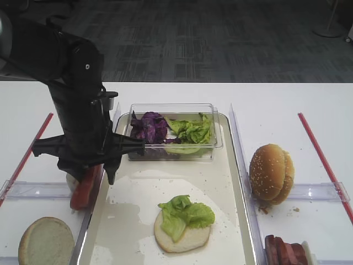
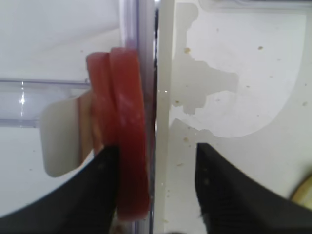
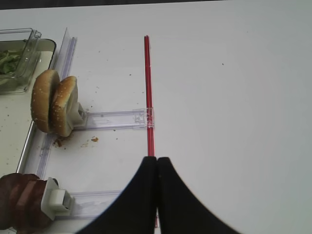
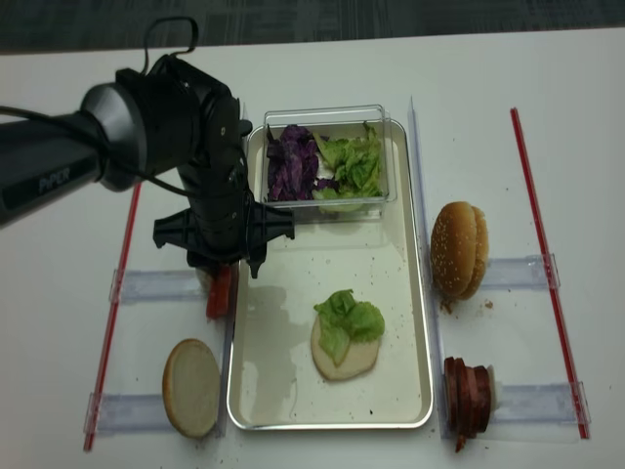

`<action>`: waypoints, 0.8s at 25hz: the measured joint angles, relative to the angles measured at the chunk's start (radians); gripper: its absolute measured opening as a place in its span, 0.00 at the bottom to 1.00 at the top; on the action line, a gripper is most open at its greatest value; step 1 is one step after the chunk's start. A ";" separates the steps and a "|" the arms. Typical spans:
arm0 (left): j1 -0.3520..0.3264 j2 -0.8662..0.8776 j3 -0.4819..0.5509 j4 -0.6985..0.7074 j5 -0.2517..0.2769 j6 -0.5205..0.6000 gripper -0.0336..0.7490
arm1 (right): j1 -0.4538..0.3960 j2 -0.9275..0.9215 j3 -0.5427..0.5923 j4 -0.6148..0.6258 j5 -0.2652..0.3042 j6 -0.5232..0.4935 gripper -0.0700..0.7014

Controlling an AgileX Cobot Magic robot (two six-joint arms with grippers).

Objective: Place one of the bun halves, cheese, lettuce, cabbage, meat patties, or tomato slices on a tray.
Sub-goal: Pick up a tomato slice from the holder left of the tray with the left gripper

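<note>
**Left gripper straddles tomato slices at tray's edge**

The left gripper [image 2: 153, 187] hangs over the tomato slices [image 2: 124, 141], which stand on edge just outside the left wall of the tray [image 4: 400, 293]. In the left wrist view, 1 black finger [image 2: 105, 180] touches the outer face of the red slices while the other finger sits apart on the tray side of a clear divider, so the jaws are part-way apart around the slices; whether they grip them cannot be told. A pale block backs the slices on their far side.

Inside the cream-white tray lies 1 flat bun half [image 1: 185, 234] topped with a ruffled lettuce leaf [image 1: 185, 212]. At the tray's far end, a clear plastic tub [image 1: 171, 107] holds purple cabbage [image 1: 148, 126] beside more green lettuce.

Left of the tray, 1 pale bun half [image 1: 45, 242] lies cut face up. To the right, 2 sesame bun domes [image 1: 271, 173] stand on edge, and near them the meat patties [image 4: 467, 391] are stacked on edge.

The right gripper [image 3: 157, 163] hovers above the white table [image 3: 234, 73] with its black fingertips pressed together, holding nothing, over a red strip [image 3: 147, 83].
</note>
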 joint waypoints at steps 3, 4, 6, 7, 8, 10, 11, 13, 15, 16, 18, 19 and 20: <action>0.000 0.002 0.000 0.006 0.002 0.001 0.35 | 0.000 0.000 0.000 0.000 0.000 0.000 0.14; 0.000 0.002 0.000 0.006 0.002 0.001 0.32 | 0.000 0.000 0.000 0.000 0.000 0.000 0.14; 0.000 0.002 0.000 0.006 0.000 0.001 0.27 | 0.000 0.000 0.000 0.000 0.000 0.000 0.14; 0.000 0.004 0.000 0.006 -0.004 0.001 0.24 | 0.000 0.000 0.000 0.000 0.000 0.000 0.14; 0.000 0.009 0.000 0.008 -0.006 0.001 0.21 | 0.000 0.000 0.000 0.000 0.000 0.000 0.14; 0.000 0.012 0.000 0.008 -0.008 0.004 0.18 | 0.000 0.000 0.000 0.000 0.000 0.000 0.14; 0.000 0.012 0.000 0.010 -0.008 0.006 0.17 | 0.000 0.000 0.000 0.000 0.000 0.000 0.14; 0.000 0.012 0.000 0.010 -0.008 0.005 0.16 | 0.000 0.000 0.000 0.000 0.000 0.000 0.14; 0.000 0.012 0.000 0.011 -0.008 0.005 0.15 | 0.000 0.000 0.000 0.000 0.000 0.000 0.14; 0.000 0.012 0.000 0.012 -0.008 0.005 0.15 | 0.000 0.000 0.000 0.000 0.000 0.000 0.14; 0.000 0.012 0.000 0.018 -0.006 0.005 0.15 | 0.000 0.000 0.000 0.000 0.000 0.000 0.14; 0.000 0.012 0.000 0.021 -0.004 0.005 0.15 | 0.000 0.000 0.000 0.000 0.000 0.000 0.14; 0.000 0.012 0.000 0.023 -0.005 0.005 0.15 | 0.000 0.000 0.000 0.000 0.000 0.000 0.14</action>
